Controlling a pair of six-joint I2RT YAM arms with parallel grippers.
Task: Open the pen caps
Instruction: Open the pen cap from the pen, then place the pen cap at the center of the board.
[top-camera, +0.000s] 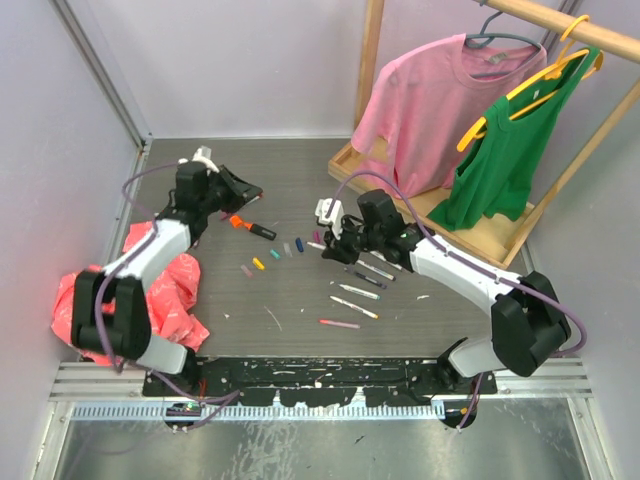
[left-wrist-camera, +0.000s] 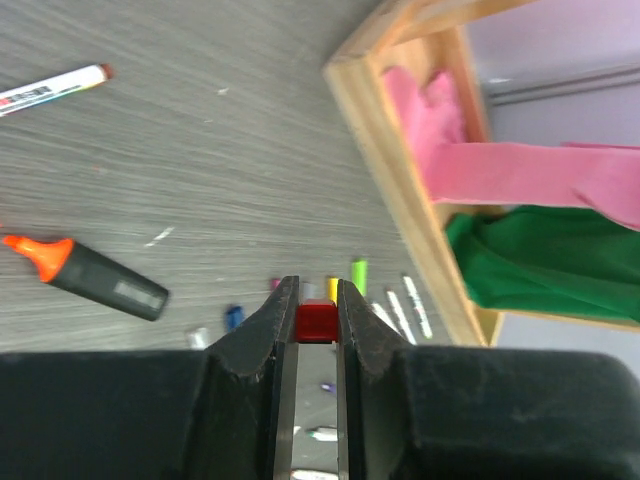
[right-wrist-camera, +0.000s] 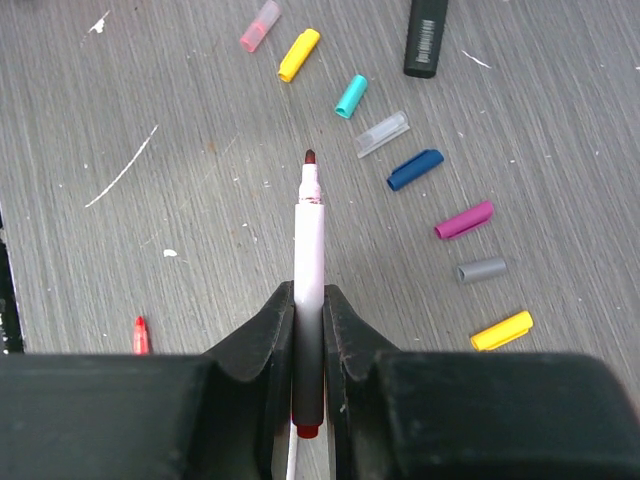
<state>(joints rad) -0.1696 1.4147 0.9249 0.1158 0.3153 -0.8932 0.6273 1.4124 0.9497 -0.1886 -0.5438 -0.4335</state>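
My left gripper (left-wrist-camera: 317, 290) is shut on a small red pen cap (left-wrist-camera: 317, 322), held above the table at the back left (top-camera: 248, 192). My right gripper (right-wrist-camera: 310, 295) is shut on a white pen (right-wrist-camera: 310, 230); its dark red tip is bare and points away from the jaws. In the top view that gripper (top-camera: 330, 242) hangs over the table's middle. Several loose caps lie in a curved row, among them a yellow (right-wrist-camera: 299, 54), a teal (right-wrist-camera: 351, 95), a blue (right-wrist-camera: 415, 169) and a magenta one (right-wrist-camera: 464, 219). More pens (top-camera: 360, 290) lie in front of the right arm.
A thick orange-black marker (top-camera: 252, 227) lies near the left gripper. A wooden rack base (top-camera: 500, 235) with a pink shirt (top-camera: 420, 100) and a green top (top-camera: 510, 150) stands at the back right. A red-pink cloth (top-camera: 165, 290) is bunched under the left arm.
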